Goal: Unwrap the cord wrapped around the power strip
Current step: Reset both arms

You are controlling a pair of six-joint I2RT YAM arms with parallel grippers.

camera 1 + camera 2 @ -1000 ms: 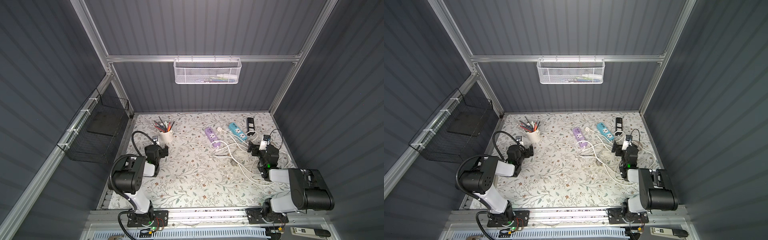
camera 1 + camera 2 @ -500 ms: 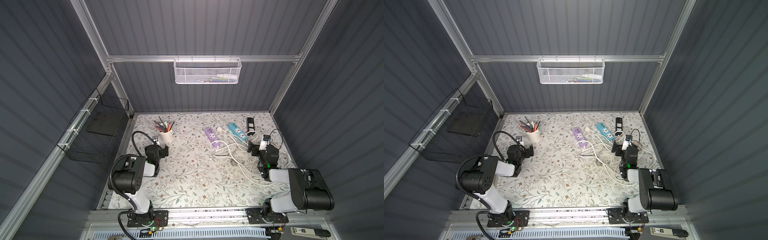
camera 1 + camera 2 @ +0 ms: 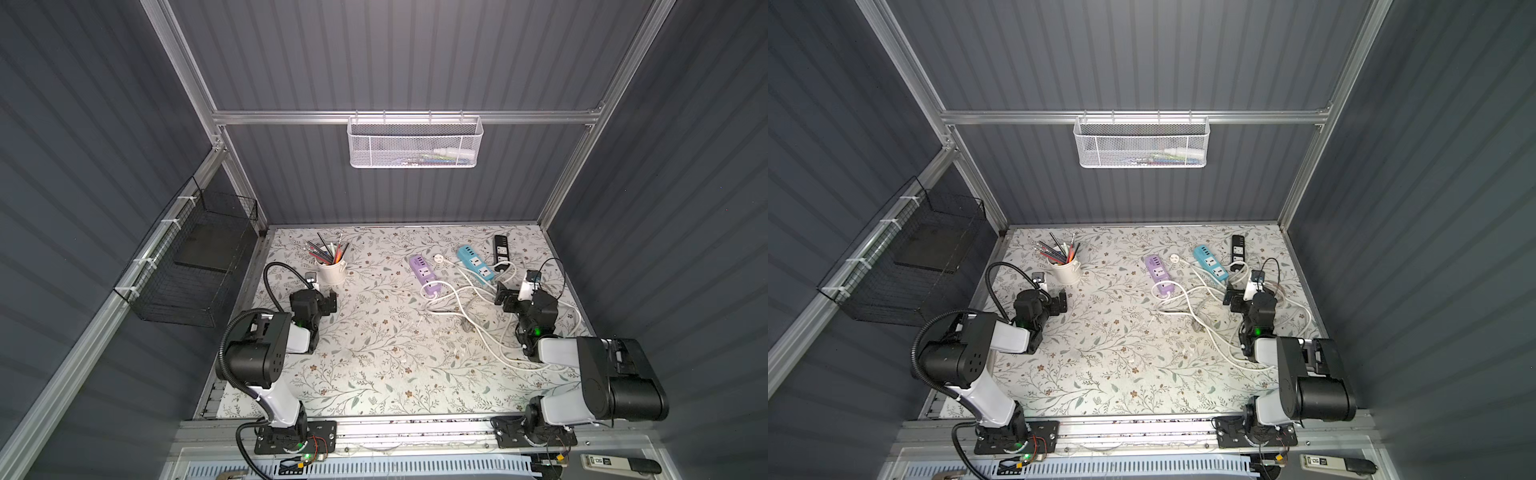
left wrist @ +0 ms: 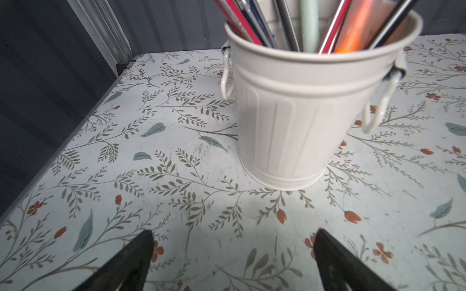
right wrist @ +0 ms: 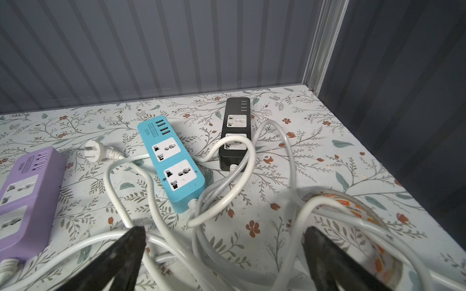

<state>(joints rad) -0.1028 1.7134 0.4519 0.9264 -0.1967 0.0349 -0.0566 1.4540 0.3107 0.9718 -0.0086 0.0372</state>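
Note:
Three power strips lie at the back right of the table: a purple one (image 3: pixel 424 275) (image 5: pixel 22 196), a blue one (image 3: pixel 476 262) (image 5: pixel 174 161) and a black one (image 3: pixel 500 248) (image 5: pixel 235 131). Their white cords (image 3: pixel 465 307) (image 5: pixel 242 176) sprawl in loose tangled loops in front of them. One loop rests across the black strip's near socket. A white plug (image 5: pixel 93 151) lies between the purple and blue strips. My right gripper (image 3: pixel 505 296) (image 5: pixel 224 236) hovers open just above the tangle, holding nothing. My left gripper (image 3: pixel 330 301) (image 4: pixel 233 241) is open over bare table.
A cream bucket of pens and pencils (image 3: pixel 331 270) (image 4: pixel 302 113) stands just beyond the left gripper. A clear tape roll (image 5: pixel 353 201) lies under cord loops by the right wall. A black wire basket (image 3: pixel 195 266) hangs on the left wall, a white one (image 3: pixel 415 143) on the back.

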